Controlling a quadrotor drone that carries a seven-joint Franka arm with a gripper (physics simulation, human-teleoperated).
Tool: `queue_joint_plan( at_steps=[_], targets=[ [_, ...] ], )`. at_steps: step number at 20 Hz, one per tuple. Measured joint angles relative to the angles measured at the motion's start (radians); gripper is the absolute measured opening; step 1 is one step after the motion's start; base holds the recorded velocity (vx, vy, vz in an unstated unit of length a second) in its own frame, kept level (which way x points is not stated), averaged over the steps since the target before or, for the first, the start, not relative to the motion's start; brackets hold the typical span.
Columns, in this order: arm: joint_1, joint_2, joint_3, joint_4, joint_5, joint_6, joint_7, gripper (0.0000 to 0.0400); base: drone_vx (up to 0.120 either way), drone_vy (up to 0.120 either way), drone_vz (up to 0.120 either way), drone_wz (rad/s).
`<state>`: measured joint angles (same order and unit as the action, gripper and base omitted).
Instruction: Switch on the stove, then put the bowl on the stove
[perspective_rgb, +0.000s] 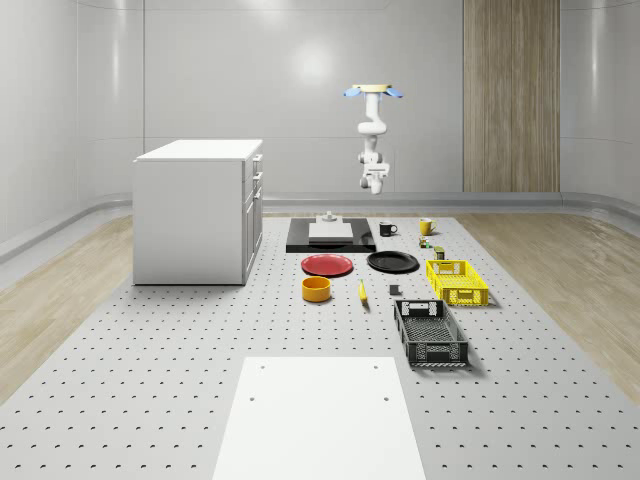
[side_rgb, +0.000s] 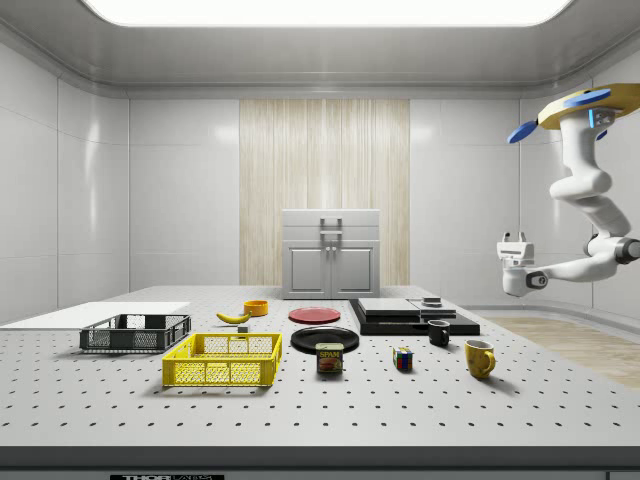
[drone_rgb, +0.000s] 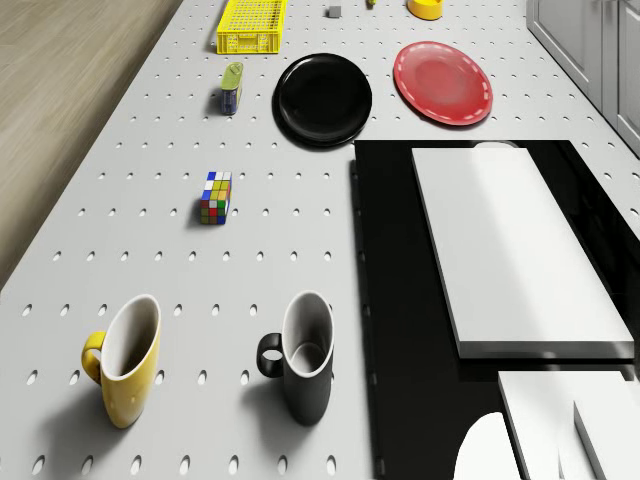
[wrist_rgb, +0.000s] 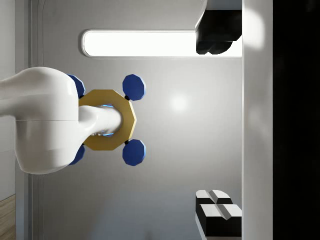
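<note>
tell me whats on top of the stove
A pale flat slab lies on the black stove, with a small knob-like piece at its far end. The stove surface beneath the slab is covered.

Drone view: black stove (drone_rgb: 400, 300) bearing a white slab (drone_rgb: 510, 250); black mug (drone_rgb: 305, 355) just beside its edge, yellow mug (drone_rgb: 128, 360) near; Rubik's cube (drone_rgb: 215, 197), black plate (drone_rgb: 323, 99), red plate (drone_rgb: 442, 83) beyond.
</note>
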<state>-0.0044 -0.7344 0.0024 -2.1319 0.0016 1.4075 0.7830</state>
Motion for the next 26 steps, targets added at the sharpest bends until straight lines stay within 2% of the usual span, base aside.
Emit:
queue_joint_plan(
  at_steps=[4,9,26],
  targets=[
    [-0.001,0.019,0.001,0.051,0.000,-0.029,0.000,0.0400,0.000,-0.120,0.000,0.000],
    [-0.002,0.030,0.001,0.080,0.001,-0.043,-0.001,0.0400,0.000,-0.120,0.000,0.000],
    [-0.004,0.028,0.003,0.087,0.000,-0.039,-0.002,0.0400,0.000,-0.120,0.000,0.000]
  ],
)
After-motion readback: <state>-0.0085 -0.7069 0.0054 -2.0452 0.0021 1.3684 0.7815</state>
